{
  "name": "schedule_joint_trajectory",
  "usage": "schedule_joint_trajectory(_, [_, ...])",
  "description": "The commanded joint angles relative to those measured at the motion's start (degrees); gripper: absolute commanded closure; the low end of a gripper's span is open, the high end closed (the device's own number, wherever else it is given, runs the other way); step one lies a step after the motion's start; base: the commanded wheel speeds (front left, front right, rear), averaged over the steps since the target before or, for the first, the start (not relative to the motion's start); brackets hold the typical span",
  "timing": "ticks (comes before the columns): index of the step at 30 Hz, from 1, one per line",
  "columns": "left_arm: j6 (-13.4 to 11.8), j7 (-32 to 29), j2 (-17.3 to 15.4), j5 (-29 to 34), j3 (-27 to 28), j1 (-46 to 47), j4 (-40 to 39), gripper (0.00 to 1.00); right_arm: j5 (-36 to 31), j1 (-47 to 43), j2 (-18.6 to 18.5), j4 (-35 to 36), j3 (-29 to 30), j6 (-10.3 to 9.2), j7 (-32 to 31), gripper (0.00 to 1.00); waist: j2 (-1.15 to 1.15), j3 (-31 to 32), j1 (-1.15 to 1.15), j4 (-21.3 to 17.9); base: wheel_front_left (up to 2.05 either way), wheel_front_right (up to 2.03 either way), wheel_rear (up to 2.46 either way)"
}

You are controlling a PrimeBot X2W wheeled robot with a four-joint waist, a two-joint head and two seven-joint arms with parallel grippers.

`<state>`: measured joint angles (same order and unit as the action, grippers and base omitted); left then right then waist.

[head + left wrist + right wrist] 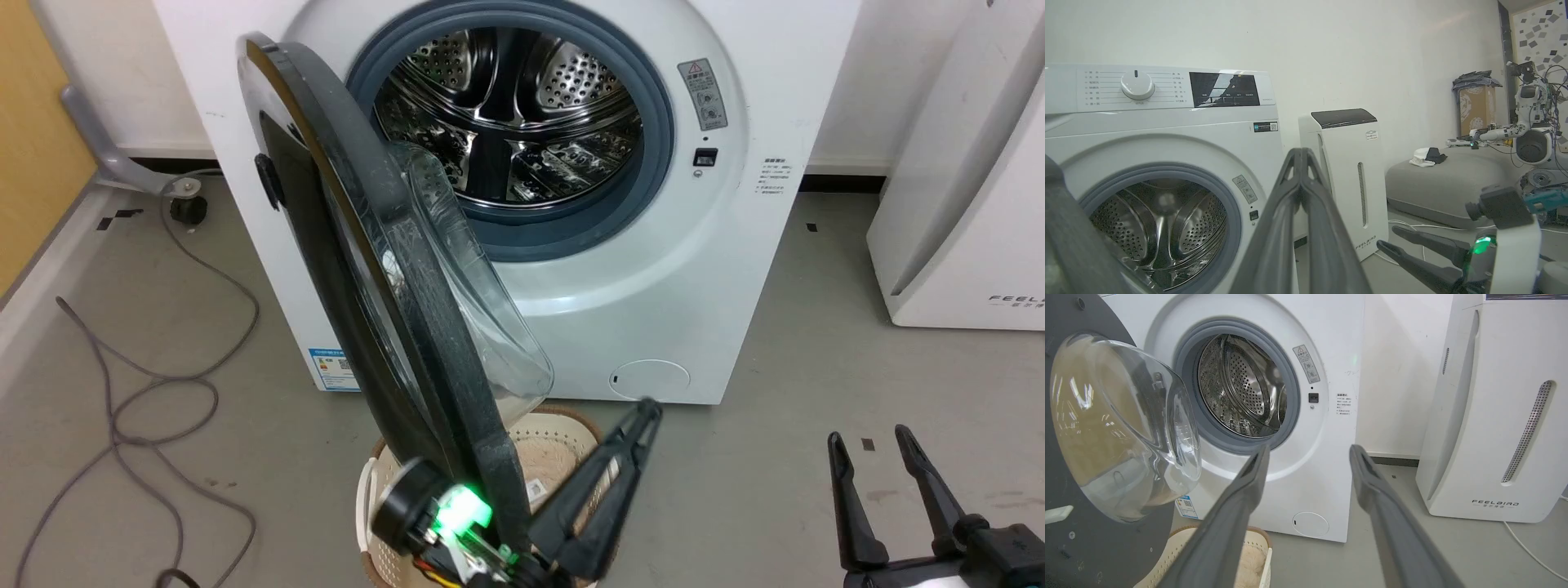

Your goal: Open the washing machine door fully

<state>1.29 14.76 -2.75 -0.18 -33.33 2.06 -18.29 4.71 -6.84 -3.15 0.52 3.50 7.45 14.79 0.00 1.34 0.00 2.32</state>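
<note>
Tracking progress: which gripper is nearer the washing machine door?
Left. The left gripper is beside the lower edge of the washing machine door; the right gripper is well to its right.

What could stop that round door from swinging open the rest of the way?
Nothing visible blocks the washing machine door from swinging left: only grey cables and a low grey leg with a caster are on that floor. A basket sits low beneath the door; whether the door clears its rim cannot be told. The shut left gripper is at its inner side.

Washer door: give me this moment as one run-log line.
door: part open, drum exposed | left gripper: shut, by door's inner side, contact unclear | right gripper: open, empty, clear of door
</note>
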Motion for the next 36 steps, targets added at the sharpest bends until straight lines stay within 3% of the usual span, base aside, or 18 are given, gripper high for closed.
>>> schedule_joint_trajectory(1, [0.4,0.2,-0.1,-0.4,-1.2,-1.3,1.1,1.00,0.3,-0.9,0.3,0.1,0.0,0.03,0.2,0.00,0.00,-0.1,0.00,0.2,0.00,0.00,0.00])
schedule_joint_trajectory(9, [0.3,0.2,-0.3,-1.1,-3.2,-4.3,6.8,1.00,0.4,-0.6,0.3,-0.3,-0.1,0.03,0.2,0.00,0.00,-0.6,0.00,0.5,0.00,0.00,0.00])
schedule_joint_trajectory(22, [-3.2,0.2,-0.2,-5.8,3.6,-6.3,14.2,1.00,0.7,0.0,0.3,-1.2,-0.2,0.03,0.2,0.00,0.00,-1.6,0.00,0.6,0.00,0.00,0.00])
schedule_joint_trajectory(36, [-4.4,0.2,-0.1,-7.0,6.3,-7.1,16.8,1.00,0.9,0.5,0.3,-1.9,-1.4,0.03,0.2,0.00,0.00,-1.9,0.00,4.5,0.00,0.00,0.00])
